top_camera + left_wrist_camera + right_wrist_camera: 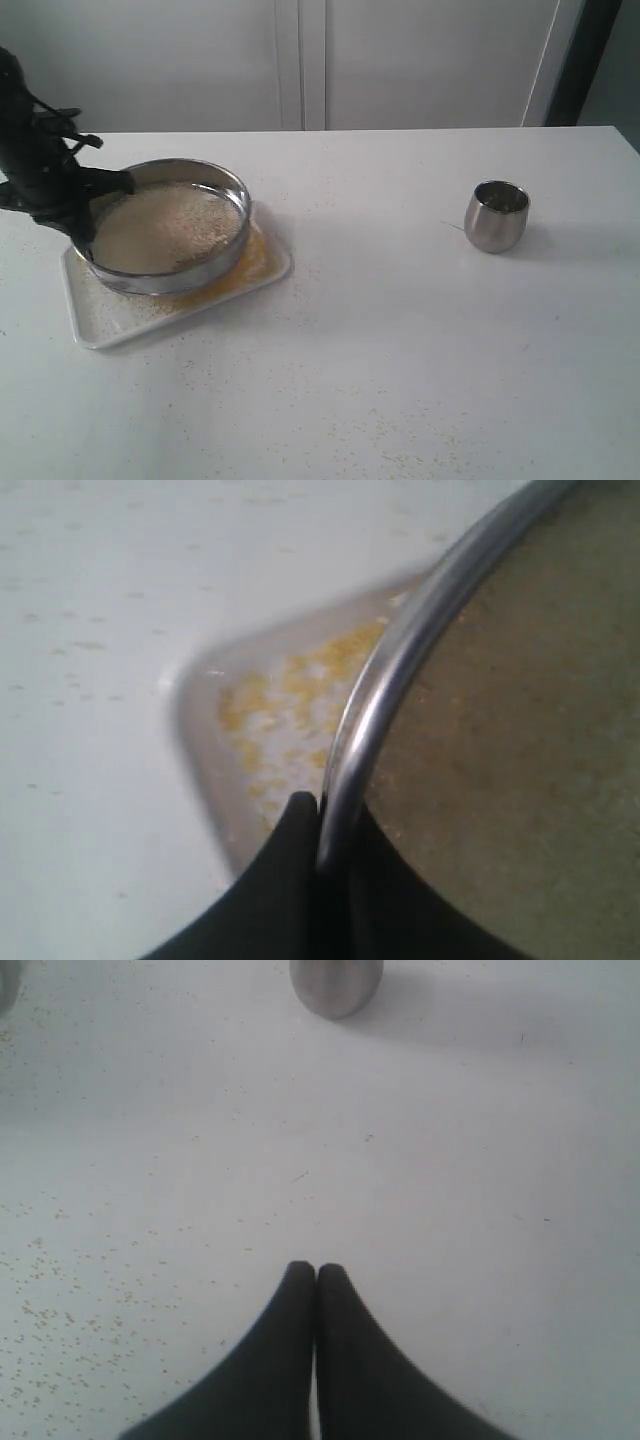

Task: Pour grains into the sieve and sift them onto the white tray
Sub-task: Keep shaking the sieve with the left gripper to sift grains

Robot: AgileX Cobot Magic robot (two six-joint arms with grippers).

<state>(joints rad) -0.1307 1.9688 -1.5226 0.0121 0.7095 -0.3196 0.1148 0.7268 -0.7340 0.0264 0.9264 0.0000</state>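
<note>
The rim of the sieve is pinched narrowly by the left claw, one finger inside and one outside. The white tray is seen directly below that claw, under the sieve; whether the two touch cannot be told. Pouring is judged done. Pale grains are spread on the mesh beyond the claw, and fine yellow granules are already dropped onto the tray. Some sifting may be left. The right claw is pressed shut, empty, over the bench. The steel cup is stood well ahead of it.
</note>
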